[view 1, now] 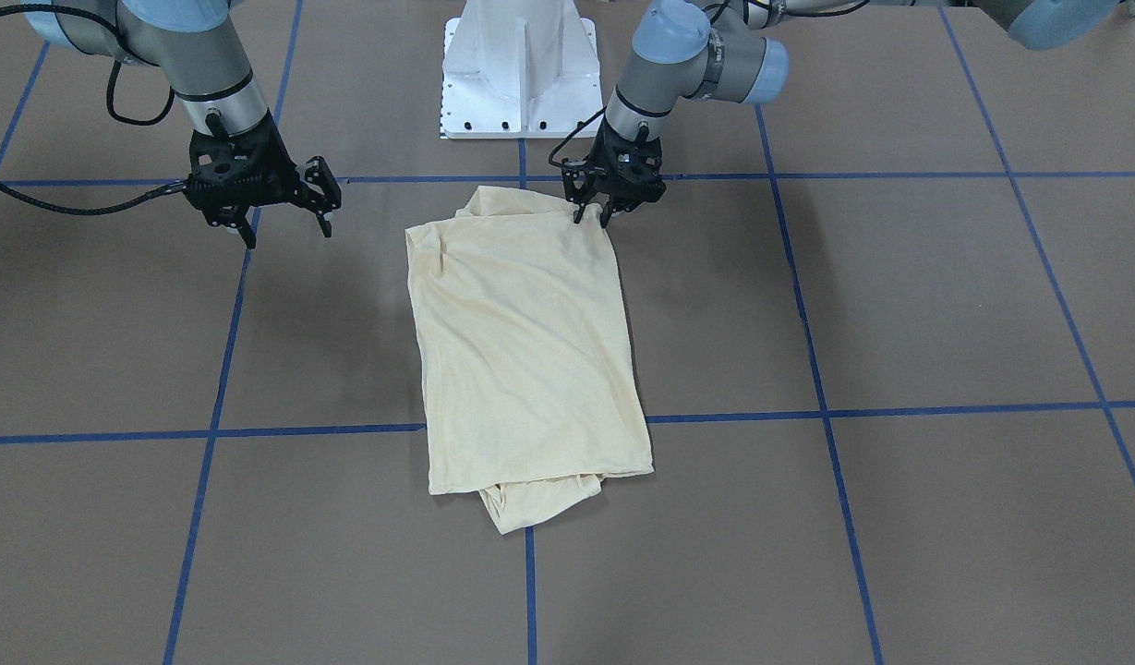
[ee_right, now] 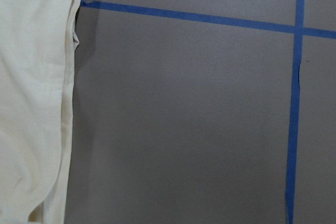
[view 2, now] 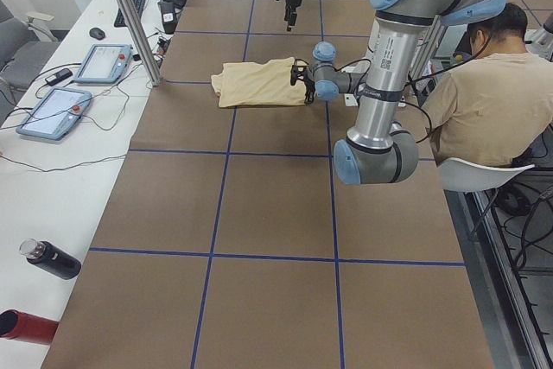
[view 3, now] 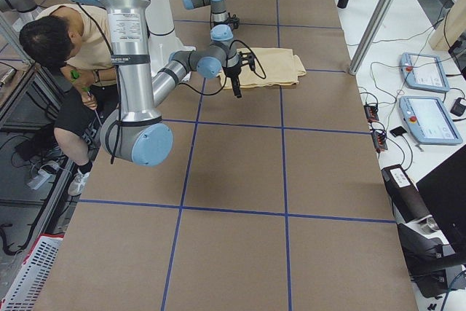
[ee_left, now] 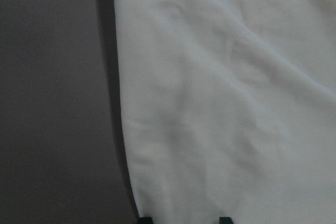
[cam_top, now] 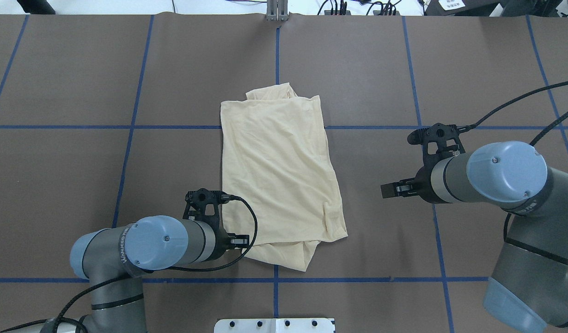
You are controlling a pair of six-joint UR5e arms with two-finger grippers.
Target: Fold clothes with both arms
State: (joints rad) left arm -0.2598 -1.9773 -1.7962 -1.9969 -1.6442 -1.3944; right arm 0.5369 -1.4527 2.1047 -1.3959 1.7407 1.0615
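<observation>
A brown table gridded with blue tape lines fills the foreground. At its centre lies a pale cream-yellow T-shirt, folded into a long rectangle with a bunched end poking out from its near edge. The left gripper stands at the shirt's far corner, towards the white pedestal base, jaws narrowly parted, tips at the cloth, no grip evident. The right gripper hangs well apart from the shirt, jaws wide, holding nothing.

Cream T-shirt lies folded (left gripper at its base-side corner).
</observation>
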